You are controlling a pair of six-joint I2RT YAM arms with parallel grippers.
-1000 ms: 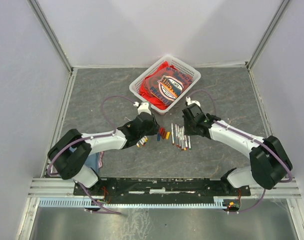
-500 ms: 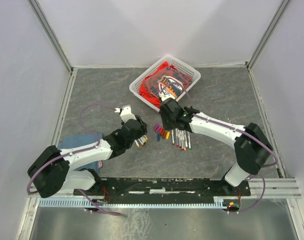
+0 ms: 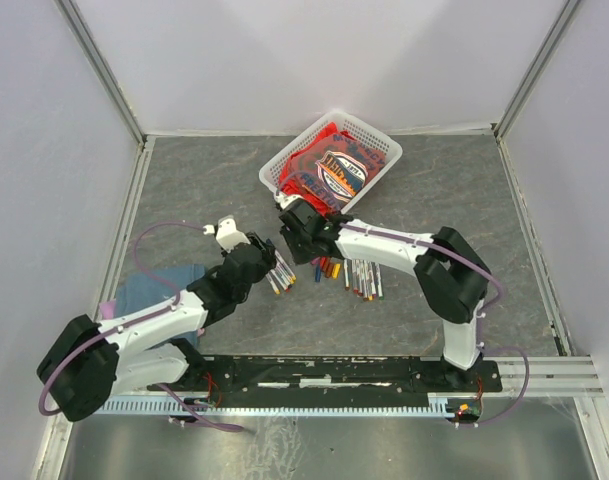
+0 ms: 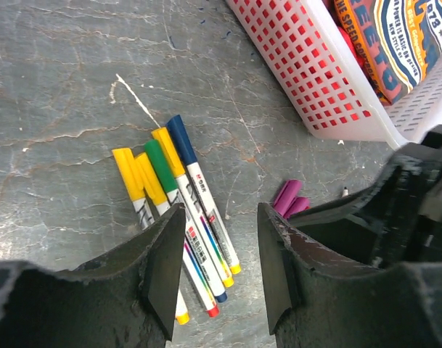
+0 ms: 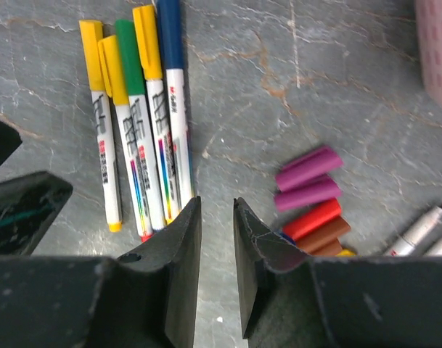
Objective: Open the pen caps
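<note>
Five capped pens (image 4: 199,217) lie side by side mid-desk, their pen caps (image 4: 162,167) pointing away from the left pincer (image 4: 213,268), which is half-spread and empty over their tail ends, so better placed. The right pincer (image 5: 215,217), narrow and empty, hangs just beside them; loose caps (image 5: 308,177) lie toward the right edge.

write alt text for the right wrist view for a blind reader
Five capped pens, with yellow, green and blue caps, lie side by side on a grey table. To their right sits a cluster of loose pen caps, purple, red and brown. The right gripper, open and empty, fills the bottom edge.
</note>
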